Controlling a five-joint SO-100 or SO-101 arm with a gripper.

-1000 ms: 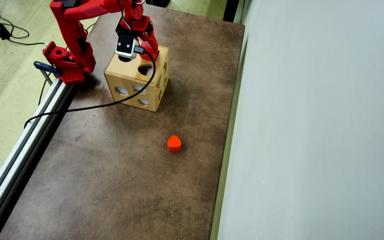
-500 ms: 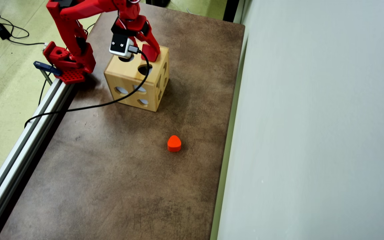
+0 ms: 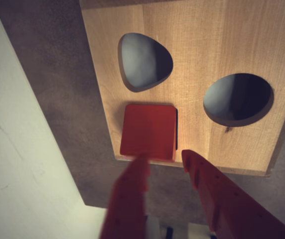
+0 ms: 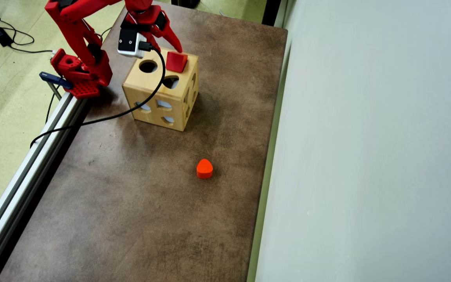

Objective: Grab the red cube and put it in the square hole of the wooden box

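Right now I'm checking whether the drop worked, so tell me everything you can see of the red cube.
The red cube is a small glossy deep-red block with flat faces and sharp edges. It sits in the square hole on top of the wooden box, near one corner, still protruding and apparently slightly tilted in the overhead view. The end effector is open beside it, not gripping it.

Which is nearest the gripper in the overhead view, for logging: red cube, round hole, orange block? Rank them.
From the gripper:
1. Red cube, at the box top's far corner.
2. Round hole, on the top, left of the cube.
3. Orange block, down on the table.
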